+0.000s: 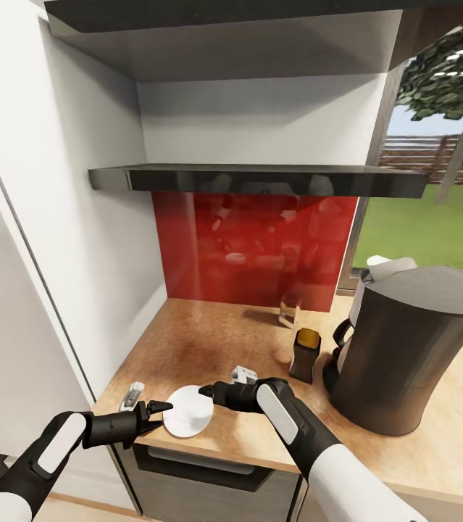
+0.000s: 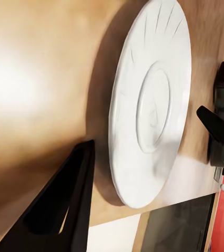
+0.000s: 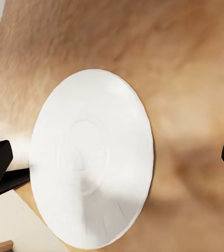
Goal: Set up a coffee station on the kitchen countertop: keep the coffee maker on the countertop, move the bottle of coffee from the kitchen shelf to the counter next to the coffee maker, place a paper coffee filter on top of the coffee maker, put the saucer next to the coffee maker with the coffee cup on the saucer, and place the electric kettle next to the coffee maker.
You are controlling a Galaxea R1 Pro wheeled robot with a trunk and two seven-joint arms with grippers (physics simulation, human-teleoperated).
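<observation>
Saucer [image 1: 188,411] on countertop [image 1: 209,341] edge | both tools spread, empty | no writing legible

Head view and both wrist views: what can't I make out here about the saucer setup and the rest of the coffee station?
- Coffee cup: not identifiable; two small pale items on the countertop are too small in the head view, one partly behind the right hand.
- Coffee maker: cut off by the head view's right edge.
- Top of the kitchen shelf: hidden, seen from below.
- Left hand: both fingers show in its wrist view; spread clear.
</observation>
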